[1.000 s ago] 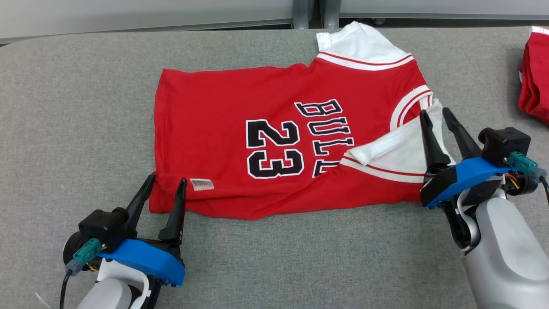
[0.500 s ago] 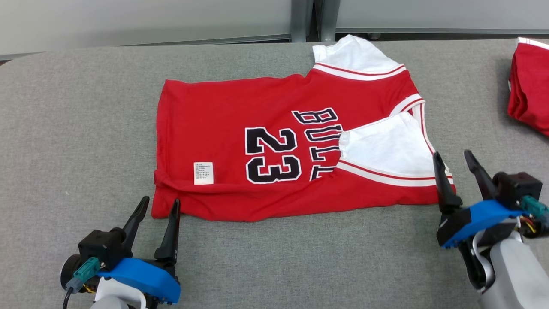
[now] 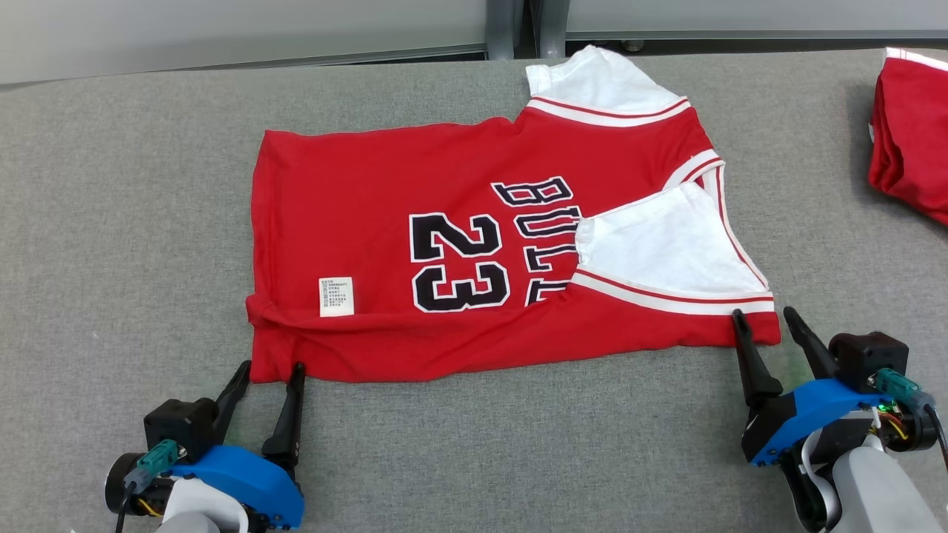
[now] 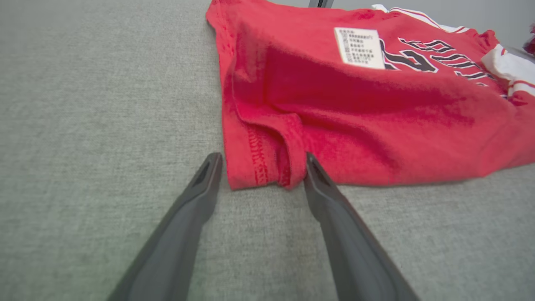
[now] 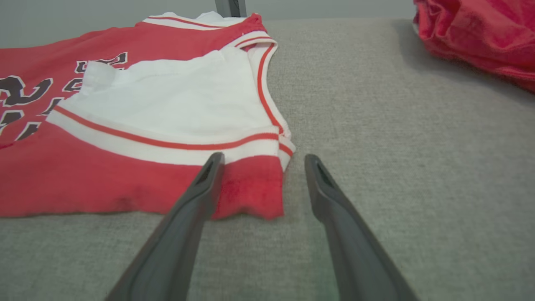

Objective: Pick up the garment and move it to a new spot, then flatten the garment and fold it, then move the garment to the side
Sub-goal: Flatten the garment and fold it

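The garment [image 3: 415, 185] is a red jersey with a black "23" and white sleeves, lying flat on the grey padded table [image 3: 111, 222]. Its near edge is folded over, and one white sleeve [image 3: 666, 248] rests on the lettering. My left gripper [image 3: 270, 370] stands open at the near left hem corner; in the left wrist view that corner of the garment [image 4: 334, 104] lies between the fingertips of the left gripper [image 4: 262, 161]. My right gripper [image 3: 763, 317] is open at the near right corner, and the garment [image 5: 146, 108] ends between the fingertips of the right gripper [image 5: 263, 161]. Neither holds cloth.
A second red garment [image 3: 911, 126] lies bunched at the table's right edge, also in the right wrist view as a red heap [image 5: 480, 37]. A grey wall and a dark post [image 3: 511, 29] stand behind the table's far edge.
My right gripper opened wider and drew back to the near right corner. The sleeve now lies flat. My left gripper came down at the hem. The camera shifted slightly.
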`<state>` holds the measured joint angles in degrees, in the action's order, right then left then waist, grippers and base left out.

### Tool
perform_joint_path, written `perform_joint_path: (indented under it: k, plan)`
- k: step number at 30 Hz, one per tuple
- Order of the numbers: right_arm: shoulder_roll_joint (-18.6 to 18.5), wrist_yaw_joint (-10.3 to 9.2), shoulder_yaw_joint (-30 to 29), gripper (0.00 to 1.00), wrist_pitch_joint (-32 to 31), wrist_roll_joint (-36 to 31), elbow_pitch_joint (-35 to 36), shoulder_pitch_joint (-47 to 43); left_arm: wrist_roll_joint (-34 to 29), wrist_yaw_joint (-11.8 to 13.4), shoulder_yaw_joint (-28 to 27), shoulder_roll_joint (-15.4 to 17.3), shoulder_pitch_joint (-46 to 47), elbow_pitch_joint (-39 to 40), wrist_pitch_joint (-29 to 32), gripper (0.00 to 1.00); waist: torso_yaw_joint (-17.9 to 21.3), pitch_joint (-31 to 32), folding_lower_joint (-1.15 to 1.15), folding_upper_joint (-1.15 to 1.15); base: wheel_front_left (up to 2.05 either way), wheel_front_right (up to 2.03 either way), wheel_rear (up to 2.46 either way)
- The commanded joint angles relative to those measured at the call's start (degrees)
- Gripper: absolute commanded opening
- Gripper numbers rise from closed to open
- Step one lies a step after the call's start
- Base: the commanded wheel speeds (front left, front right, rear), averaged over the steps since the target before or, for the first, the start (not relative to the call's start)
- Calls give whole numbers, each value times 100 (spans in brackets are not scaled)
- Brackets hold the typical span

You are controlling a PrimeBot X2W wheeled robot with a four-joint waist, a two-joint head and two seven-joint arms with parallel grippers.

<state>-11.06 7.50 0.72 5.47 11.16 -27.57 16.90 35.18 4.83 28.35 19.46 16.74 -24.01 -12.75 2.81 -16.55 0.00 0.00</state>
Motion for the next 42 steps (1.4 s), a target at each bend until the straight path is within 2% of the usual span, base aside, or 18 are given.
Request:
perform_joint_path:
  k: [1,4,5,6,7,8,9,15,19,24,31,36,39,40,41,42]
  plan:
    - [23,-2,-2,100,-6,-37,-27,-81,3,-39,3,3,92,-26,-19,100,-5,-7,0,0,0,0,0]
    - [61,-2,5,100,-26,-15,-114,-47,47,-97,18,-50,113,-193,-41,100,-13,-23,0,0,0,0,0]
    - [73,-2,16,94,-32,6,-139,-35,54,-107,21,-67,127,-240,-48,100,-17,-26,0,0,0,0,0]
    - [80,-2,18,53,-38,25,-168,-20,66,-132,17,-96,143,-280,-60,100,-23,-27,0,0,0,0,0]
    - [88,-2,26,16,-47,43,-199,-8,83,-145,17,-116,158,-318,-70,72,-29,-25,0,0,0,0,0]
    - [104,-2,34,0,-40,67,-220,4,122,-185,0,-142,167,-335,-83,38,-35,-20,0,0,0,0,0]
    - [113,-2,26,0,5,97,-231,15,136,-202,-18,-161,171,-354,-100,0,-41,-8,0,0,0,0,0]
    - [114,-3,-87,0,213,208,-240,-92,138,-227,-86,-165,-62,-173,-192,0,-79,173,0,0,0,0,0]
    - [131,-3,-206,0,249,327,34,-482,139,-153,-130,-99,-387,172,-205,0,-149,368,0,0,0,0,0]
    - [171,-3,-313,0,54,458,873,-1352,151,14,-103,26,-897,701,-168,0,-222,552,0,0,0,0,0]
    - [319,-3,-400,0,-574,536,2224,-2628,243,275,-119,256,-1655,1291,-43,0,-189,722,0,0,0,0,0]
    - [461,-4,-547,0,-1042,602,2936,-3382,317,440,-175,392,-2054,1599,50,0,-200,761,0,0,0,0,0]
    - [497,-3,-565,0,-1176,625,3086,-3579,348,515,-173,407,-2159,1711,95,0,-209,766,0,0,0,0,0]
    - [512,-3,-567,9,-1187,623,3108,-3601,352,530,-168,404,-2180,1732,107,0,-208,766,0,0,0,0,0]
    - [526,-3,-568,36,-1198,616,3119,-3607,363,535,-168,396,-2190,1745,122,4,-205,771,0,0,0,0,0]
    - [533,-3,-578,81,-1184,597,3137,-3586,367,555,-163,392,-2193,1758,125,50,-203,774,0,0,0,0,0]
